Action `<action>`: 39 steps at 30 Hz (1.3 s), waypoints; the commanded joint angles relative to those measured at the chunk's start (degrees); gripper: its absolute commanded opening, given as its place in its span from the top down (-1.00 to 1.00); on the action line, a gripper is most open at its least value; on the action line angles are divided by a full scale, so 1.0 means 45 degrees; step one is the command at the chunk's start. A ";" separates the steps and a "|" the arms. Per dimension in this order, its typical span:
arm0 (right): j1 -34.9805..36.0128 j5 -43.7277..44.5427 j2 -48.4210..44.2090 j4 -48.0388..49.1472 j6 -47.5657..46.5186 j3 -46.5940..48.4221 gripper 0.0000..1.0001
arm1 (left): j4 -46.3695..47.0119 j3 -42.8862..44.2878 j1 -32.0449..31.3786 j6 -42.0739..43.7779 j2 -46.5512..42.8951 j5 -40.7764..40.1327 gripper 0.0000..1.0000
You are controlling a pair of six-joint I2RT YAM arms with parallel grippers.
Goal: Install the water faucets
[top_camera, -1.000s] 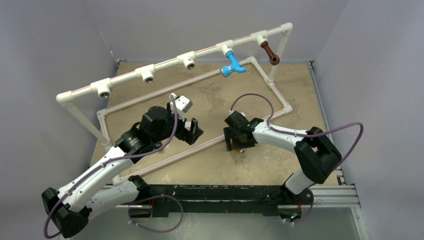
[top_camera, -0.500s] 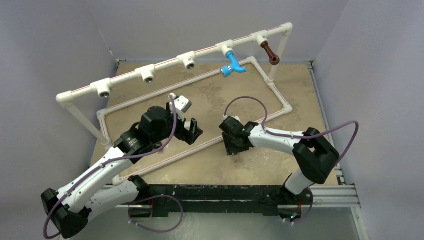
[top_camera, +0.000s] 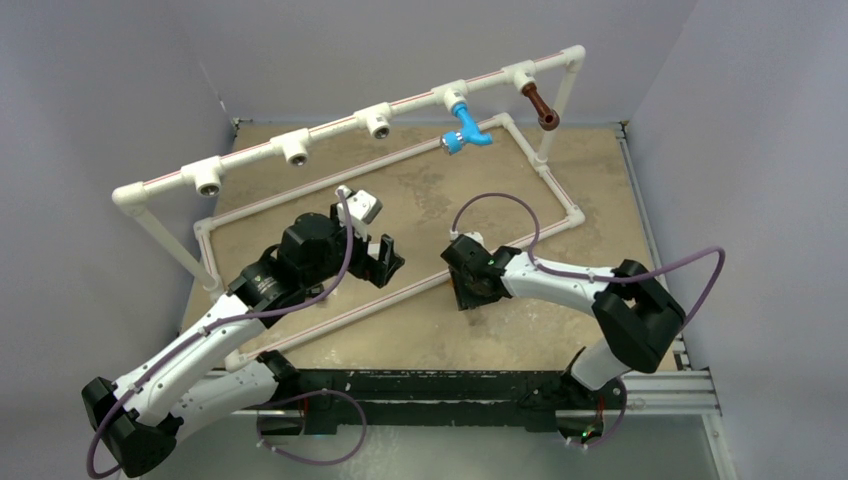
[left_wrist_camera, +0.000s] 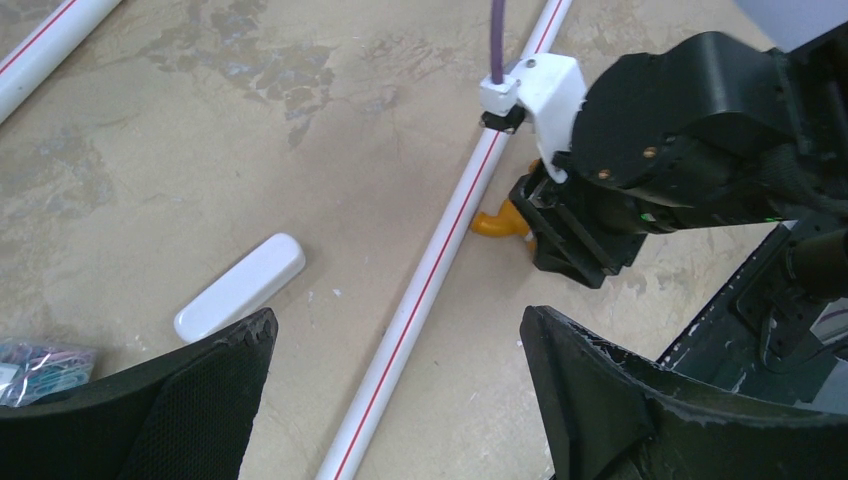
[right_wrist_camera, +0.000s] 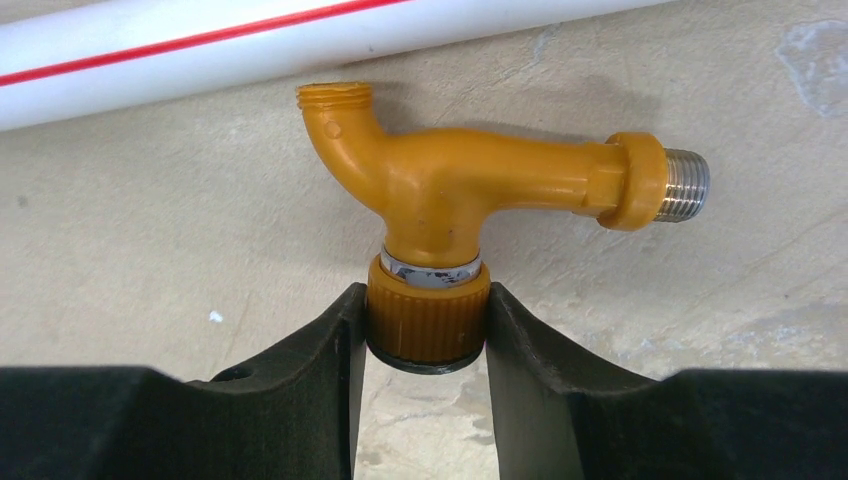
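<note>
The orange faucet (right_wrist_camera: 470, 195) lay flat on the table (right_wrist_camera: 150, 260), and the right gripper (right_wrist_camera: 423, 300) had its two fingers pressed against either side of the faucet's round cap. So the jaws were partly open with the cap filling the gap. Grabbing it by the cap made sense, I reckon: the silver threaded end stuck out to the gripper's right, free to go into a socket. Just past the fingertips, beyond the spout, ran a white pipe (right_wrist_camera: 300, 40) with a red stripe.

The left gripper (left_wrist_camera: 400, 390) hung wide open and empty, facing the right one across that pipe, probably on standby. Far beyond both, the blue faucet (top_camera: 465, 128) and brown faucet (top_camera: 540, 106) sat on the raised rail (top_camera: 335, 124). Three empty tee sockets (top_camera: 296, 150) were next to them, so I'm guessing the orange one was meant for one of those.
</note>
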 commanded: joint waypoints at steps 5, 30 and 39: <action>0.0274 -0.0418 -0.3236 0.1360 -0.0309 -0.0250 1.00 | -0.0267 0.0710 -0.0020 -0.0333 0.0113 -0.2404 -0.79; 0.3926 -0.3383 -0.4786 0.5142 -0.8448 0.0200 1.00 | -0.3722 0.2537 0.0096 -0.1972 -0.0659 -0.0523 -0.79; 0.4011 -0.4494 -0.4768 0.4676 -1.2856 0.0232 1.00 | -0.3908 0.1837 0.0101 -0.2923 -0.0890 0.2346 -0.79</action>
